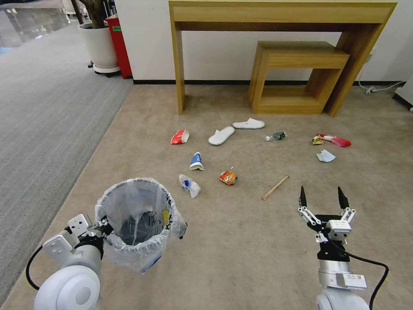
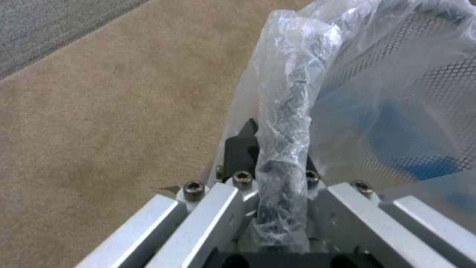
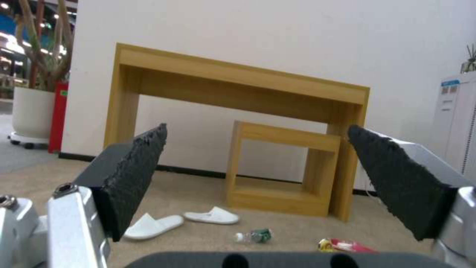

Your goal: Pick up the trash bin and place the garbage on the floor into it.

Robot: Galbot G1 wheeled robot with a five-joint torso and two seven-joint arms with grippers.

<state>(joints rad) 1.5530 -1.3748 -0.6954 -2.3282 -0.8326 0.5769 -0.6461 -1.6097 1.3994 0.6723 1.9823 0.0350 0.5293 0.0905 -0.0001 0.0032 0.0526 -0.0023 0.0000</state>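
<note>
Clamping the bagged rim of the trash bin (image 1: 137,224), the left gripper (image 1: 102,227) holds it near the floor's (image 1: 241,258) grey-carpet edge. The right gripper (image 1: 322,197) hovers with jaws spread, garbage (image 1: 228,177) scattered between it and the desk (image 1: 284,17).

The left gripper (image 1: 104,227) clamps the rim of the trash bin (image 1: 137,224) at lower left; the right gripper (image 1: 322,199) hovers spread at lower right.

Left gripper (image 1: 104,224) clamped (right gripper (image 1: 322,200) agape)
</note>
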